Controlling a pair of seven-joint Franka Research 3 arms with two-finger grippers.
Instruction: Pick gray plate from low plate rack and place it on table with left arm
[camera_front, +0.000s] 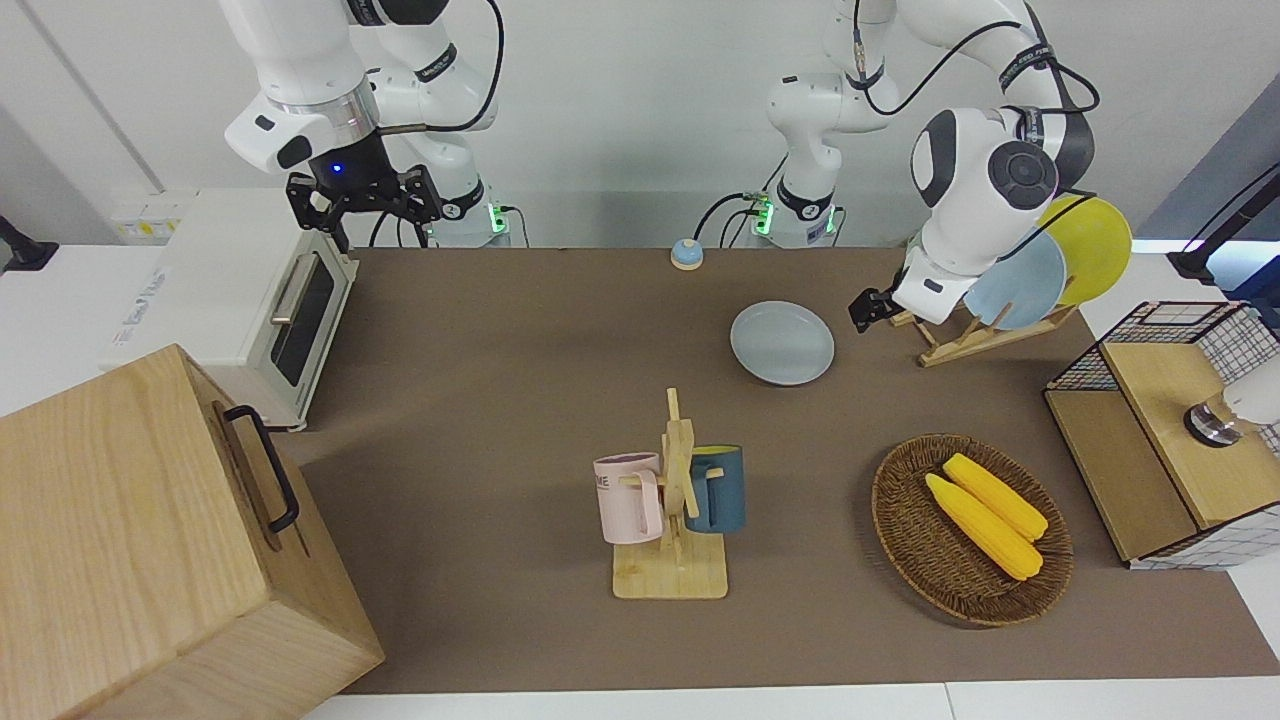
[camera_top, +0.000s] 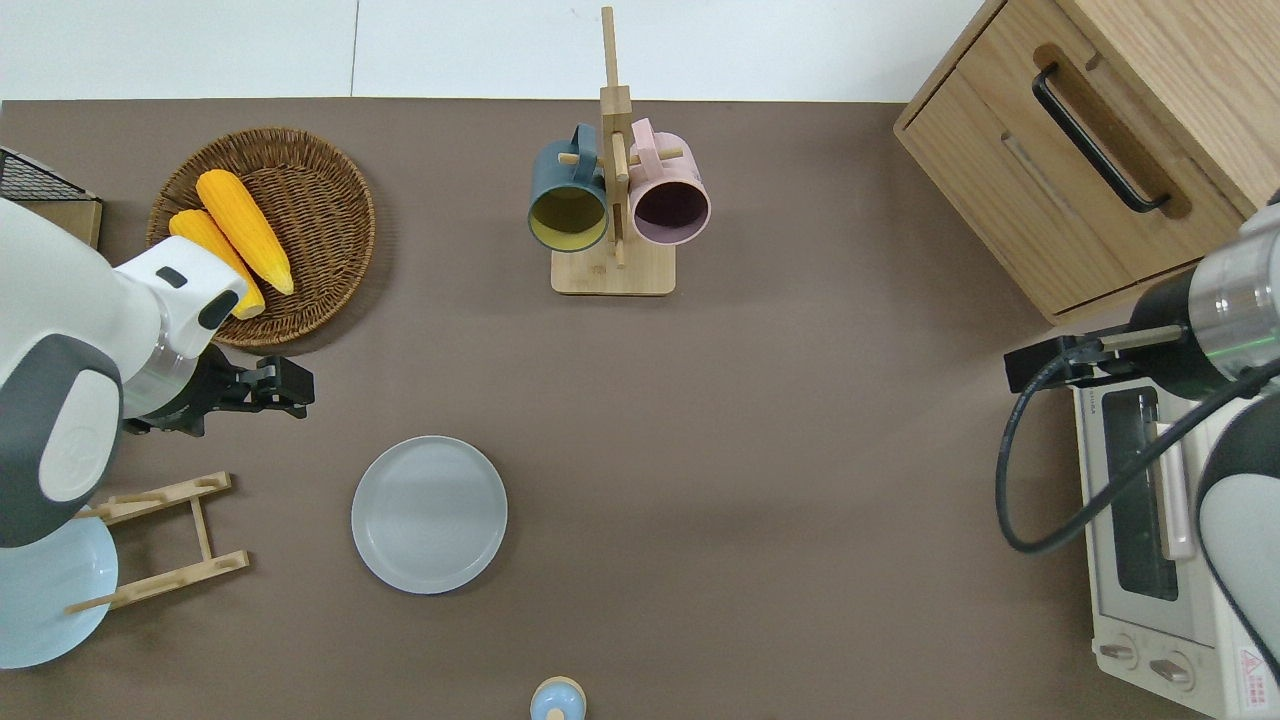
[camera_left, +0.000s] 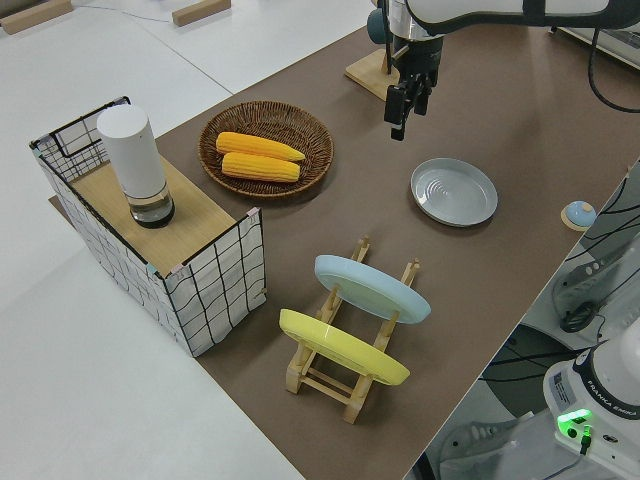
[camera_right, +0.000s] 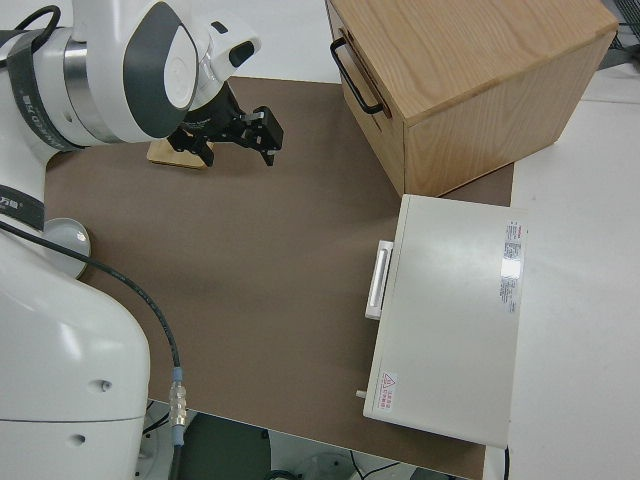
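While the gray plate (camera_front: 782, 342) (camera_top: 429, 514) (camera_left: 454, 191) lies flat on the worktop (camera_front: 520, 340) (camera_top: 800, 400), the left gripper (camera_front: 866, 309) (camera_top: 285, 384) (camera_left: 398, 103) hangs in the air clear of it, over bare mat between the plate and the basket (camera_front: 972, 530) (camera_top: 268, 232) (camera_left: 265, 150). Its fingers (camera_top: 296, 380) hold nothing; whether they are spread or pressed together I cannot tell from where I stand. The plate sits beside the rack (camera_front: 965, 335) (camera_top: 160, 540) (camera_left: 350, 345), toward the right arm's end of the worktop from it, apart from its rails. On the rack a blue plate (camera_front: 1018, 282) (camera_top: 45, 590) (camera_left: 372, 288) and a yellow plate (camera_front: 1090, 245) (camera_left: 345, 347) lean in their slots, with the slots nearest the gray plate bare. Two ears of corn (camera_front: 985, 518) (camera_top: 235, 240) (camera_left: 260, 157) lie in the basket, farther from the robots than the rack. A mug stand (camera_front: 675, 510) (camera_top: 612, 200) stands near the middle of the worktop, farther from the robots than the plate, with a pink mug (camera_front: 630, 497) (camera_top: 670, 200) and a dark blue mug (camera_front: 718, 488) (camera_top: 568, 205) hung on it. A small bell (camera_front: 686, 254) (camera_top: 557, 698) (camera_left: 578, 213) sits close to the robots' edge. At the right arm's end are a toaster oven (camera_front: 250, 300) (camera_top: 1160, 530) and a wooden cabinet (camera_front: 150, 540) (camera_top: 1090, 130). The right arm is parked, its gripper (camera_front: 365, 205) (camera_right: 255, 135) with fingers spread.
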